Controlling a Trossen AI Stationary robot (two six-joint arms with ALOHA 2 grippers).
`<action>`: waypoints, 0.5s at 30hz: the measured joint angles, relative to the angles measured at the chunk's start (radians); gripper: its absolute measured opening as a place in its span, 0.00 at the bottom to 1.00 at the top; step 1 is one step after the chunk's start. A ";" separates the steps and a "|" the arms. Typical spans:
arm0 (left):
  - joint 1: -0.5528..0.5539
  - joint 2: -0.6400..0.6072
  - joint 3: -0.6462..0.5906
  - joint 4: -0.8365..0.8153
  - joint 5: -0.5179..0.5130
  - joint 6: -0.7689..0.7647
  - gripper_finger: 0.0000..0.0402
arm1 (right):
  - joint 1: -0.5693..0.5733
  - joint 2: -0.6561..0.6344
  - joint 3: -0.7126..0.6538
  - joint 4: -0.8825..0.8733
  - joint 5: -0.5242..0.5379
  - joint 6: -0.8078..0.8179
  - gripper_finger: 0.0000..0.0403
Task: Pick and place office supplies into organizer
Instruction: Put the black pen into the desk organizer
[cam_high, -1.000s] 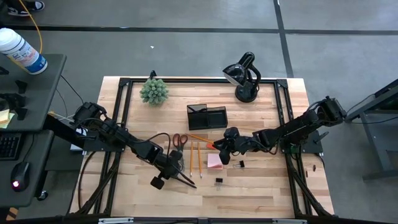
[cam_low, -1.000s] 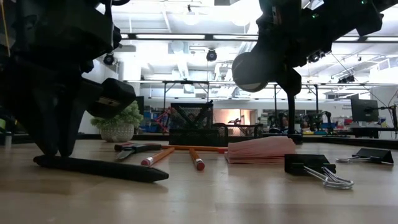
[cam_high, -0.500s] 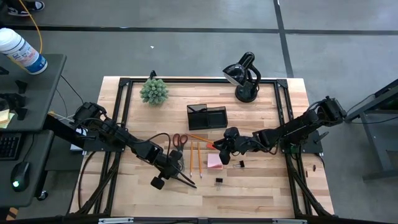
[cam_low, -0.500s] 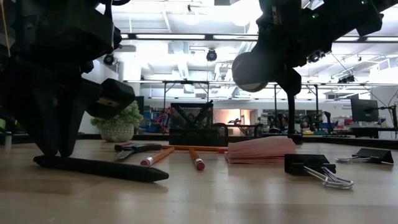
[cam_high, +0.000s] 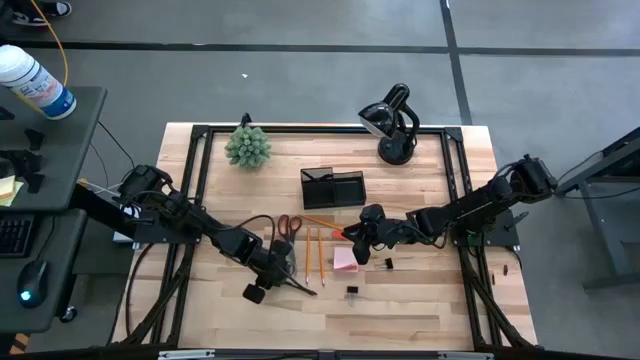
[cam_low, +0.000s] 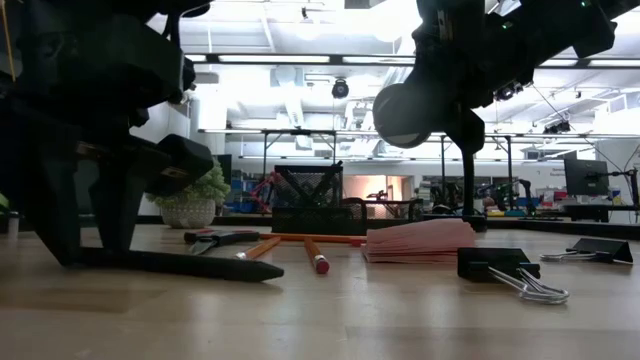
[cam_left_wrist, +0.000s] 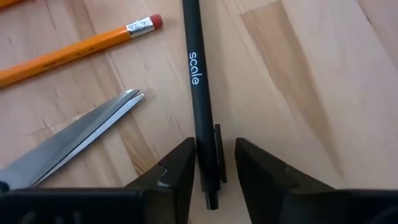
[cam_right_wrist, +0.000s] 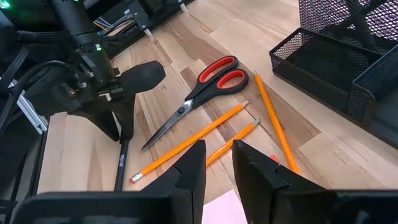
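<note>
My left gripper (cam_left_wrist: 214, 171) is open and low over the table's near left part (cam_high: 277, 275), its fingers on either side of the clip end of a black pen (cam_left_wrist: 198, 93) that lies flat on the wood. My right gripper (cam_right_wrist: 219, 168) is open and hovers over the far edge of the pink sticky-note pad (cam_high: 346, 260). Red-handled scissors (cam_high: 288, 226) and yellow-orange pencils (cam_high: 312, 250) lie between the two arms. Two binder clips (cam_high: 388, 263) (cam_high: 352, 290) lie near the pad. The black mesh organizer (cam_high: 333, 187) stands farther back. My left gripper comes at the pen from above, with its fingers across it. The inner side of one finger (cam_left_wrist: 180, 168) lies along the barrel beside the clip (cam_left_wrist: 202, 155); the other finger stands apart from it. The pen rests flat on the table.
A black desk lamp (cam_high: 392, 125) stands at the far right and a green spiky plant (cam_high: 247, 147) at the far left. Bare wood lies along the near edge (cam_high: 400, 310). The scissor blades (cam_left_wrist: 74, 137) and a pencil (cam_left_wrist: 81, 46) lie close to my left gripper.
In the low view my left gripper's fingertips, close together a second ago, now stand apart: it has opened. The black pen has turned a little on the table, with its free end swinging toward the far side. My right arm has kept still.
</note>
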 joint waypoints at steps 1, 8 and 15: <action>0.000 0.000 0.000 -0.001 0.000 0.000 0.29 | 0.000 0.000 0.000 -0.001 0.000 0.000 0.18; 0.000 0.026 0.003 0.002 -0.018 -0.003 0.25 | 0.000 0.000 0.000 -0.003 -0.005 0.000 0.18; 0.001 0.039 0.005 0.000 -0.032 -0.045 0.08 | 0.000 0.000 0.000 -0.004 -0.015 0.000 0.18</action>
